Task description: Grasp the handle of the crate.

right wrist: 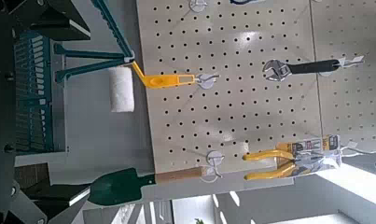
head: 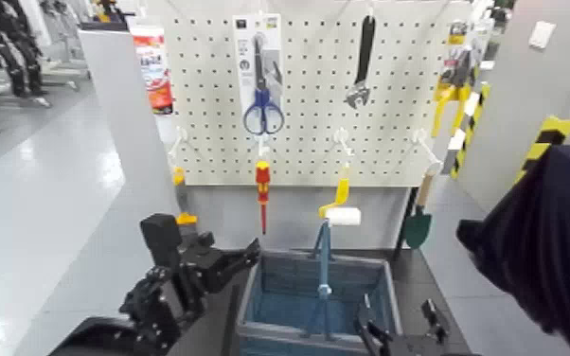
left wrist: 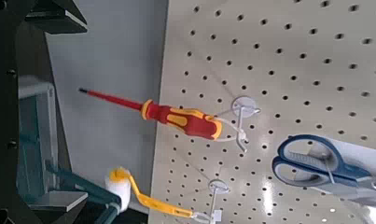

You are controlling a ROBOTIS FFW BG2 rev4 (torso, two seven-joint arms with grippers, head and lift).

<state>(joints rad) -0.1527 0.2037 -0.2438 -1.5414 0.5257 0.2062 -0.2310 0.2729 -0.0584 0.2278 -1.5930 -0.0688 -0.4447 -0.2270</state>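
The grey-blue crate [head: 383, 289] stands low in the middle of the head view, below the pegboard. Its thin blue-teal handle [head: 324, 270] stands upright across its middle. My left gripper [head: 241, 265] is open and empty, at the crate's far left corner and apart from the handle. My right gripper [head: 398, 324] is open and empty at the crate's near right corner. The left wrist view shows the handle [left wrist: 78, 182] near one finger of the left gripper [left wrist: 57, 107]. The right wrist view shows the slatted crate [right wrist: 32, 89] and the handle [right wrist: 106, 33] beyond the right gripper [right wrist: 46, 107].
A white pegboard [head: 308, 142] rises behind the crate, hung with scissors [head: 263, 112], a wrench [head: 361, 66], a red screwdriver [head: 262, 189], a yellow-handled paint roller [head: 341, 210] and a green trowel [head: 418, 225]. A person in dark clothing [head: 544, 246] stands close at the right.
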